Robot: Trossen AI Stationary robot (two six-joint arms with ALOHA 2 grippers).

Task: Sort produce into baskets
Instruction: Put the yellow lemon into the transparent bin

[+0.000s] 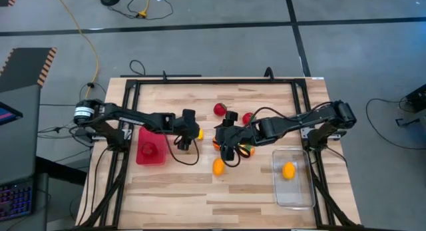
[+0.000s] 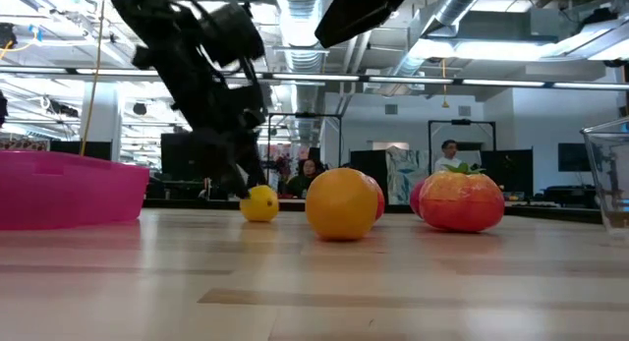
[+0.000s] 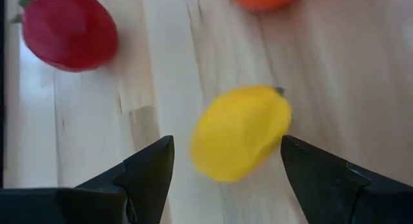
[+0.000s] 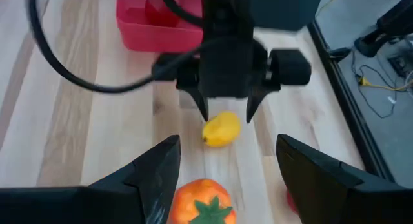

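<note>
My left gripper (image 1: 193, 132) is open and low over the table, with a yellow lemon-like piece (image 3: 239, 130) lying on the wood between its two fingers; I see no touch. The piece also shows in the high view (image 1: 199, 133) and the low view (image 2: 259, 203). My right gripper (image 4: 226, 179) is open just to the right, its fingers well above an orange tomato with a green top (image 4: 203, 201) that lies ahead of them, with no visible touch. The red basket (image 1: 150, 146) holds a red piece. The clear basket (image 1: 293, 191) holds an orange oval (image 1: 288, 170).
An orange oval (image 1: 217, 166) lies near the table's middle. Two red pieces (image 1: 219, 109) (image 1: 247, 118) lie farther back, and another orange tomato (image 1: 246, 150) lies beside my right arm. The two grippers are close together. A dark frame (image 1: 200, 80) borders the table.
</note>
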